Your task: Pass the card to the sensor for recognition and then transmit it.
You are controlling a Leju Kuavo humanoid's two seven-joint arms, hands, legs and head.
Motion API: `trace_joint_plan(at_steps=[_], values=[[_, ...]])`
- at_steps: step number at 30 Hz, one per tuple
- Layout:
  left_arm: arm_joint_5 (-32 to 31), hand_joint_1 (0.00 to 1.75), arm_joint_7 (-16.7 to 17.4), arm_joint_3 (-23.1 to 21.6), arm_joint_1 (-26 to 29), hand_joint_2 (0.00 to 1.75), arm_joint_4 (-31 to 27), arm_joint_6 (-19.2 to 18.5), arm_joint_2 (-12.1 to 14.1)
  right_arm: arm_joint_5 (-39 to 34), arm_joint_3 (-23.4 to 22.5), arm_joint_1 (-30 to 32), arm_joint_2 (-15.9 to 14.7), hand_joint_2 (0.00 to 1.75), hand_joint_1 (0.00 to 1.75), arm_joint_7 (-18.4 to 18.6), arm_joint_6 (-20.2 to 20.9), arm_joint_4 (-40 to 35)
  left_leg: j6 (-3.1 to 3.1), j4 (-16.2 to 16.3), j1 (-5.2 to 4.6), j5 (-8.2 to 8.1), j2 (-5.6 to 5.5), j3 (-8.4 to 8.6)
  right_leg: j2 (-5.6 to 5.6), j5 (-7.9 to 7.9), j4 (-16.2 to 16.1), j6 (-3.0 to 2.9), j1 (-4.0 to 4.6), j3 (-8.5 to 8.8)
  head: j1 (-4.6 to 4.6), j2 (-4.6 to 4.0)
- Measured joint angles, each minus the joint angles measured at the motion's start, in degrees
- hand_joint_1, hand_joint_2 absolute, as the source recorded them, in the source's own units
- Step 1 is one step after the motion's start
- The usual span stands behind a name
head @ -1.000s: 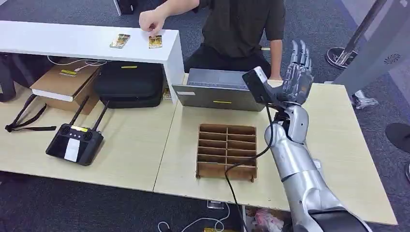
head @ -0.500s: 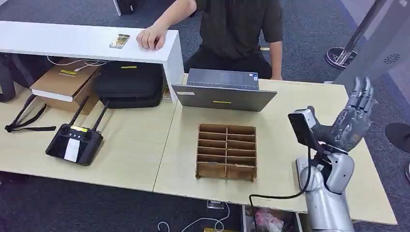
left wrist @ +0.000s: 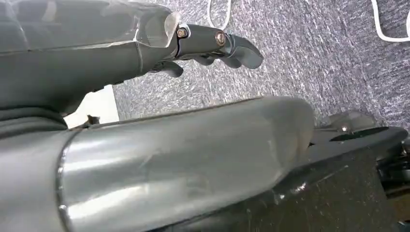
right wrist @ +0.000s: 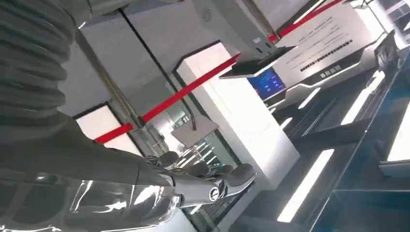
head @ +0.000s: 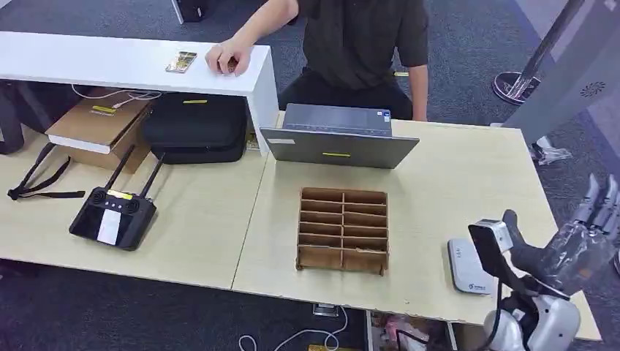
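A patterned card (head: 180, 61) lies on the white shelf (head: 88, 62) at the back left. A person's hand (head: 228, 57) rests on the shelf beside it, covering a second card. The white sensor (head: 466, 267) lies flat near the table's front right edge. My right hand (head: 581, 238) is raised just right of the sensor, past the table's corner, with fingers spread upward and nothing in it. The right wrist view shows the same right hand (right wrist: 193, 186) empty, fingers straight. My left hand (left wrist: 212, 46) hangs over grey carpet, fingers loosely extended and holding nothing.
A wooden divided tray (head: 343, 229) stands mid-table, with a grey laptop (head: 338, 137) behind it. A black remote controller (head: 113, 217), a black case (head: 196, 126) and a cardboard box (head: 95, 124) occupy the left table. The person sits behind the laptop.
My right arm has swung back and down from beside the laptop to the table's front right corner, uncovering the white sensor. The person's hand settled onto a card on the shelf.
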Motion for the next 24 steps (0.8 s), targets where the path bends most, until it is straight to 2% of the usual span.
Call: trace_joint_plan(at_steps=[9,18,22,24], values=[[0.85,0.00,-0.39,0.02,0.14,0.00,0.00,-0.17,0.00,1.64,-1.03,7.03,0.04,1.75,0.00,2.19,2.76,-7.27,0.00,-0.01,0.00,0.00,0.00,-0.01,0.00,-0.01,0.00,0.01,0.00,0.00,0.00,0.00],[1.35,0.00,0.28,0.02,0.19,0.00,0.00,-1.05,-0.02,1.09,-0.97,11.53,1.03,1.75,0.00,5.22,14.96,-12.79,0.04,-0.01,-0.01,-0.03,0.00,-0.01,0.00,-0.04,0.00,0.05,-0.01,0.02,0.02,0.00],[1.24,0.00,0.90,0.02,0.24,0.00,0.00,-1.73,-0.07,2.27,0.66,13.71,1.42,1.75,0.00,8.62,21.95,-14.32,0.04,-0.01,-0.01,-0.03,0.00,-0.01,0.00,-0.05,0.00,0.06,-0.01,0.02,0.02,0.00],[1.07,0.00,1.29,0.02,0.25,0.00,-0.18,-1.86,-0.13,2.32,1.81,14.99,1.66,1.75,0.00,9.77,23.72,-14.80,0.04,-0.01,-0.01,-0.03,0.00,-0.02,0.00,-0.06,0.00,0.06,-0.01,0.01,0.00,0.00]])
